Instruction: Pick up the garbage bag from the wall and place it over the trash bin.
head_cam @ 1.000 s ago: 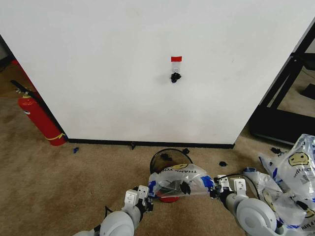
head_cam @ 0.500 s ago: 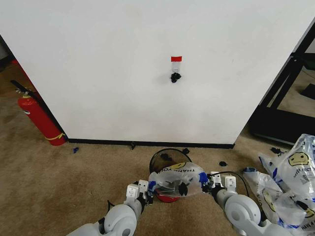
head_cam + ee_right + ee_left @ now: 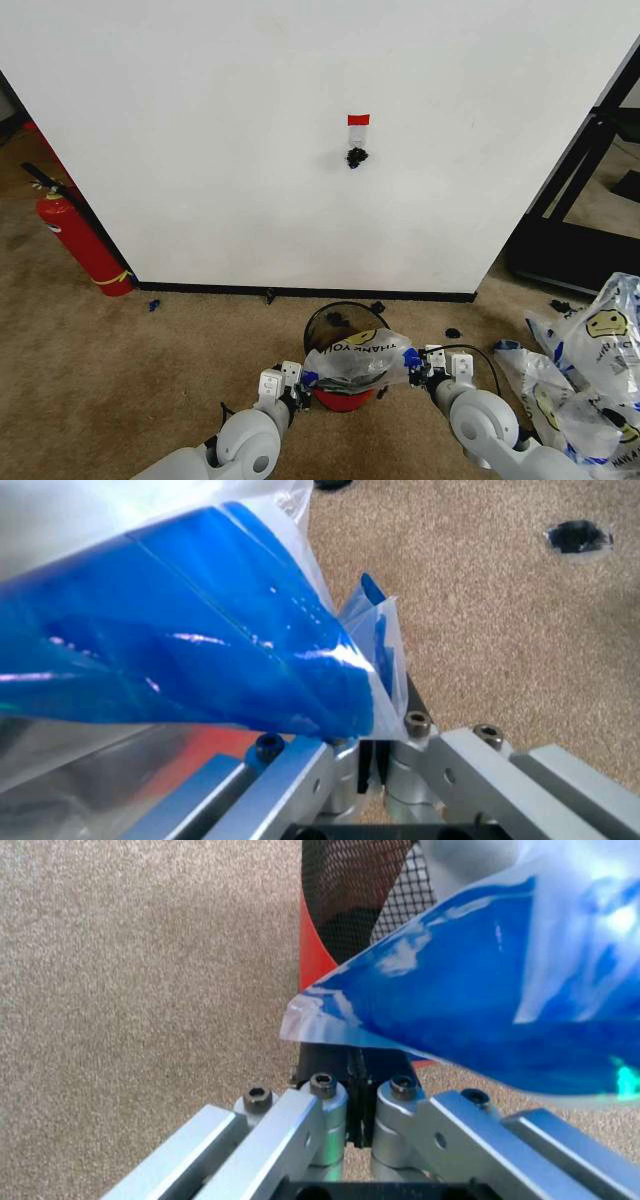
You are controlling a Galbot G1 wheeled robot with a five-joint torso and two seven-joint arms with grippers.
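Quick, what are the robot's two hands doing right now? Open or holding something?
Left gripper: shut on the garbage bag, by the trash bin.
Right gripper: shut on the garbage bag's other side.

Garbage bag (image 3: 358, 362): clear, yellow smiley, blue patches, stretched wide over bin's near rim | Trash bin (image 3: 345, 322): black mesh, red base, upright on carpet | Wall (image 3: 250, 150): white panel, black baseboard, just behind bin

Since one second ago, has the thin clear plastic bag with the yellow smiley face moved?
Yes. The garbage bag, stretched between the left gripper and right gripper, has shifted toward the white wall, farther over the black wire-mesh trash bin.
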